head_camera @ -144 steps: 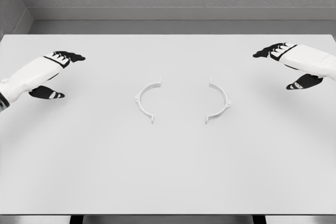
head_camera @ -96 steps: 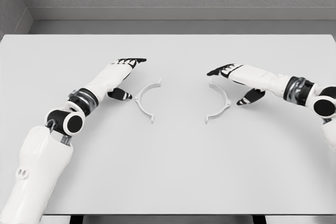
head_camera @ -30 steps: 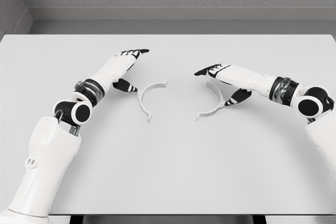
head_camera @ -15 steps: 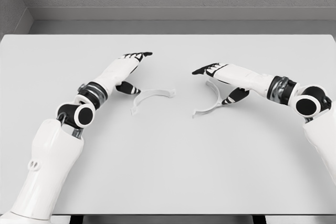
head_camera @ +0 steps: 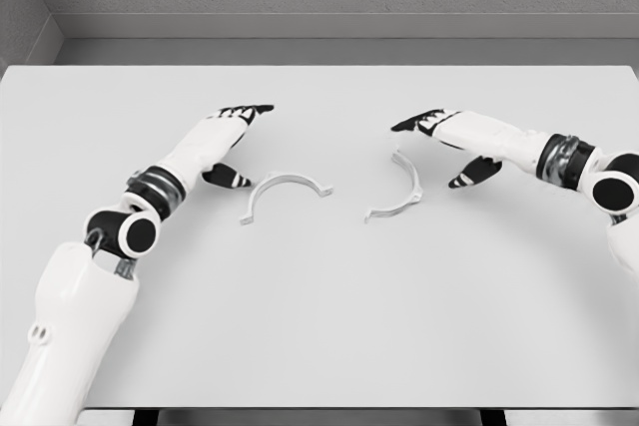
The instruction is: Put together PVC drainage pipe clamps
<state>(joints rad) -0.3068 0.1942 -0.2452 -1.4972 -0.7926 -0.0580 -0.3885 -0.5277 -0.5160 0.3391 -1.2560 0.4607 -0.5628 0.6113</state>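
2 hands hover over the tabletop [head_camera: 319, 326], 2 clamp halves lie loose between them.

The left hand [head_camera: 222, 132] reaches in with fingers stretched flat and thumb hanging down, gripping nothing; the left clamp half [head_camera: 285, 190] lies just to its right on the tabletop, arched with its open side facing the near edge, close to the thumb but clear of it. Over on the other side, the right hand [head_camera: 457, 134] is splayed too, fingers pointing left, thumb dropped, empty. The right clamp half [head_camera: 402, 190] lies below and left of those fingertips, its upper end near them, its curve bulging right, toward the thumb. The 2 halves sit near each other at mid-table, not touching, a gap between them.
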